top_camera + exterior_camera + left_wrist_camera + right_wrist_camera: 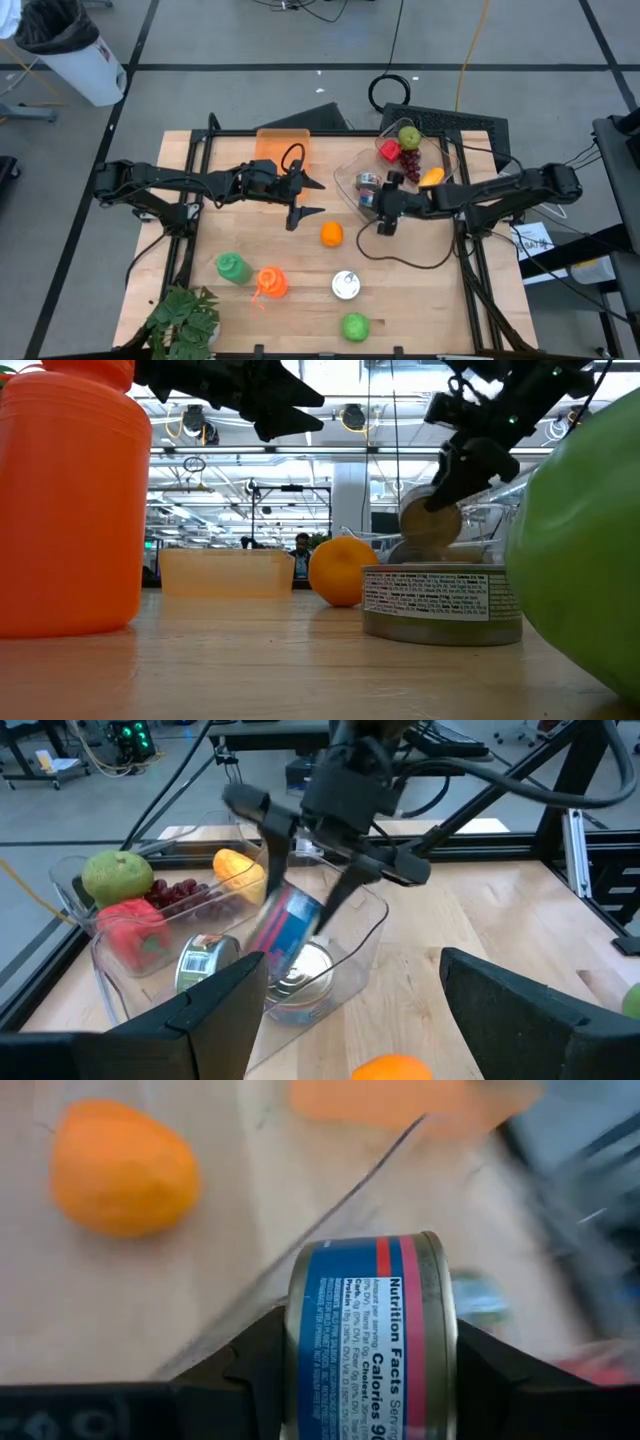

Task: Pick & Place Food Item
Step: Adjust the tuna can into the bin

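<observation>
Your right gripper [370,1370]: fingers clamped on one blue can [372,1342], above the clear container [352,180]. Left gripper [312,197]: fingers spread, empty. One orange [331,234] on table [420,300].

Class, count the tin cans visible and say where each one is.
4: one can held by the right tool over the clear tray, two lying inside it, one on the table. Others may be hidden.
</observation>
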